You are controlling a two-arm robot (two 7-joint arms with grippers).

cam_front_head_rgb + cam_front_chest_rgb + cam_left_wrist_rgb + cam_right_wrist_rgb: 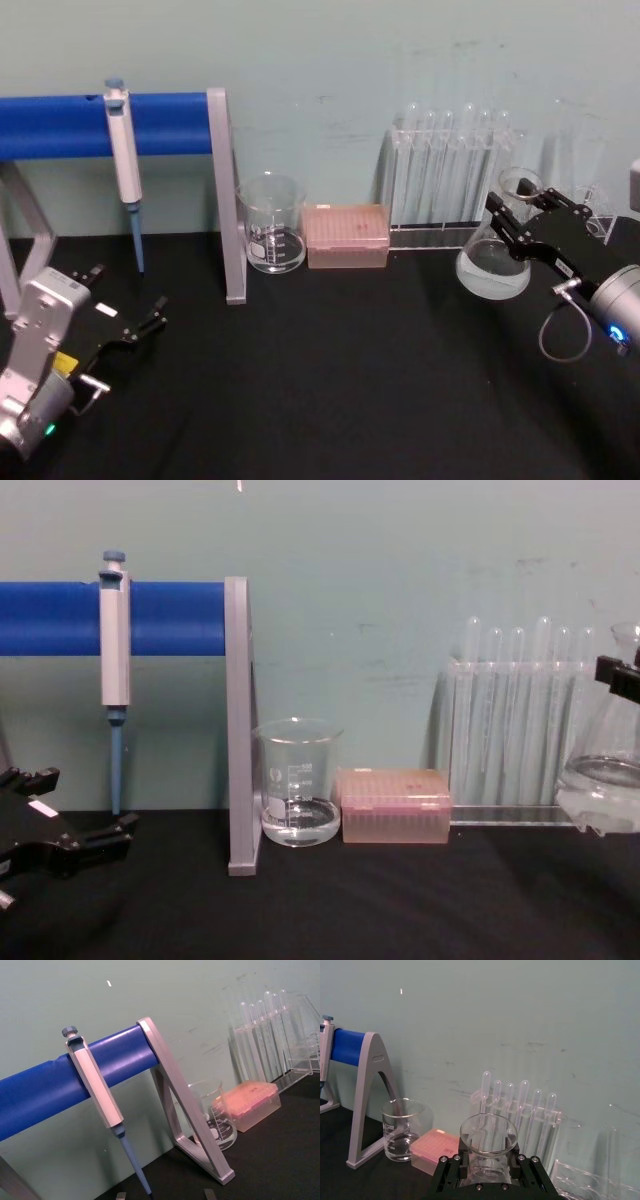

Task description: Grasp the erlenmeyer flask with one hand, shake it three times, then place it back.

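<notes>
In the head view, the flask (492, 270) is at the right of the frame, in front of the test tube rack (445, 180), with a little clear liquid in its wide base. The right gripper (515, 208) comes in from the right edge, its 2 fingers closed on the flask's neck, 1 on each side just under the rim. Whether the base touches the black table (340, 380) cannot be told. The left gripper (130, 290) is at the lower left, fingers spread apart and holding nothing. A beaker (272, 238) and a pink box (346, 238) stand mid-frame.
</notes>
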